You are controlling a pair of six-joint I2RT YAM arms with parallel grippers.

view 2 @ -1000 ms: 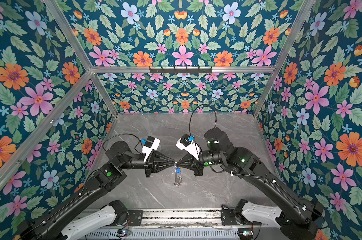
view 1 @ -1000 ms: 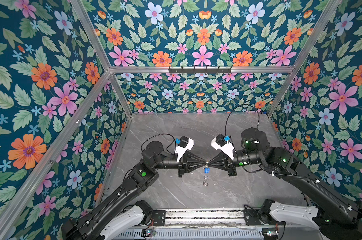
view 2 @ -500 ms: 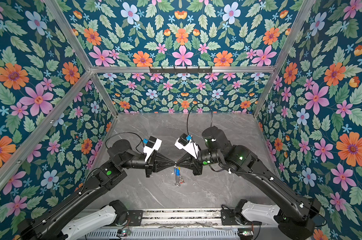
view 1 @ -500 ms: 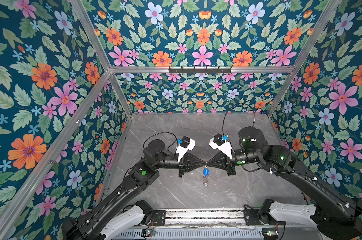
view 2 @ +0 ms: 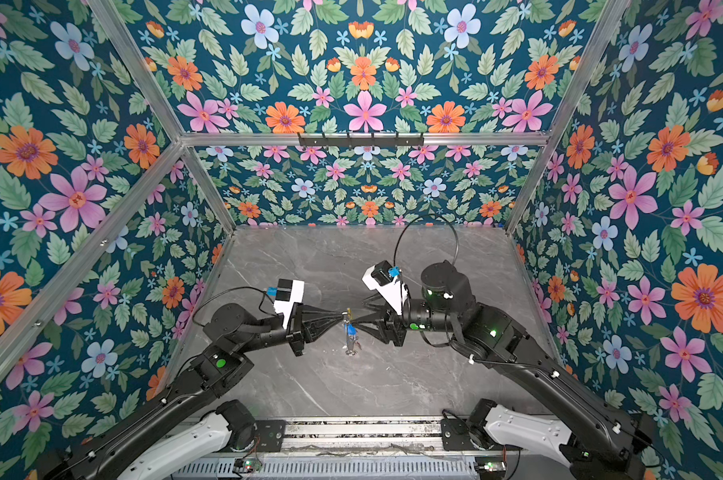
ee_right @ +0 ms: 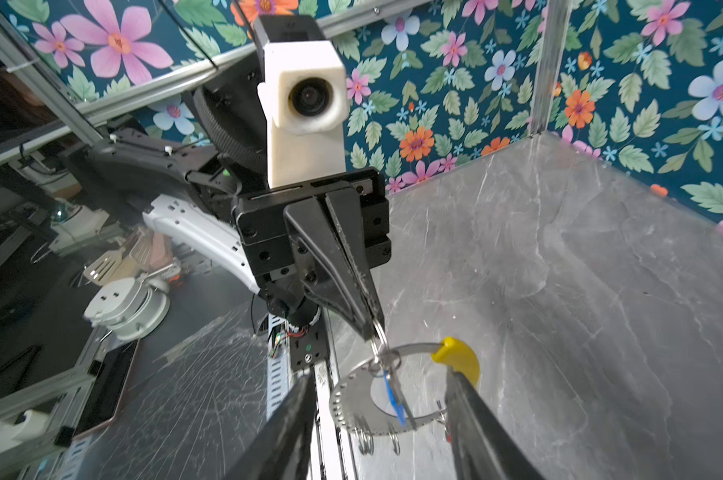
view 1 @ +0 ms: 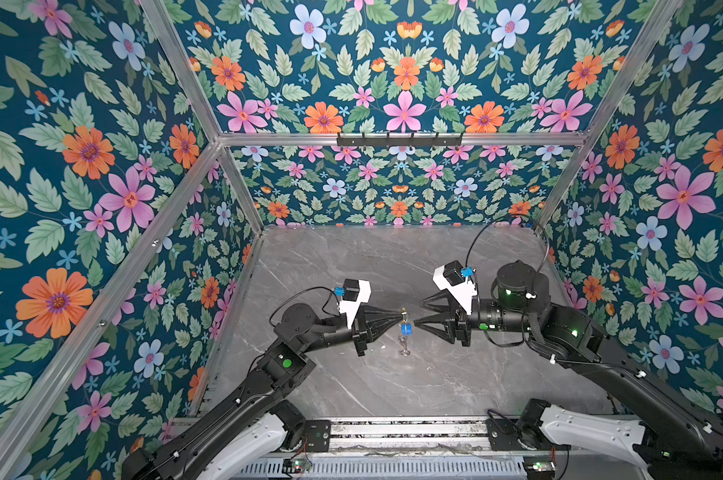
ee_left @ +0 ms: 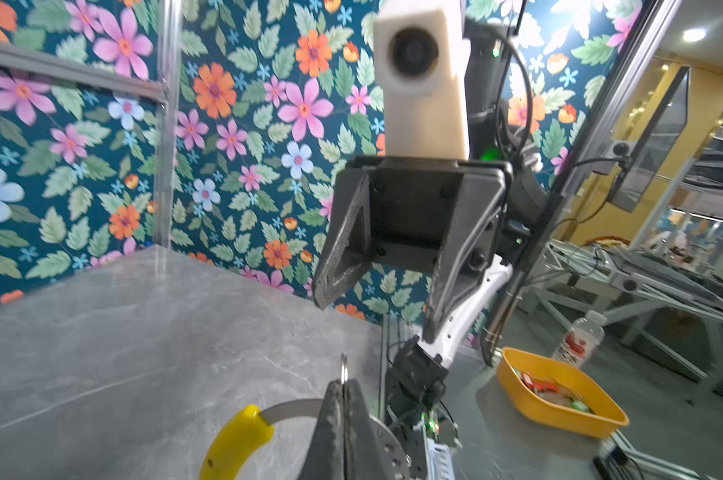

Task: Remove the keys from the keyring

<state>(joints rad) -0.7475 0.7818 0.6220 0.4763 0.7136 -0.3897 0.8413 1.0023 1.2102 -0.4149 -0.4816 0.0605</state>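
My left gripper (view 1: 401, 318) (view 2: 345, 319) is shut on a small split ring (ee_right: 378, 333) and holds it above the table. From that ring hang the grey keyring (ee_right: 348, 399) with its yellow arc (ee_right: 457, 357) and a key with a blue tag (ee_right: 393, 401); both top views show them edge-on, with the yellow arc uppermost. A speck of red (ee_right: 447, 436) shows at the ring's far rim, mostly behind my finger. My right gripper (view 1: 420, 311) (ee_right: 376, 374) faces the left one, open, with its fingers either side of the keyring and apart from it.
The grey marble table (view 1: 393, 386) is walled by floral panels on three sides. A black hook rail (view 1: 399, 139) runs along the back wall. Outside the cell stand a yellow bin (ee_left: 559, 399) and a plastic bottle (ee_left: 578, 340).
My right gripper has opened and drawn back a little from the split ring where both tips met before. The left gripper stays shut, the keyring still hanging from it.
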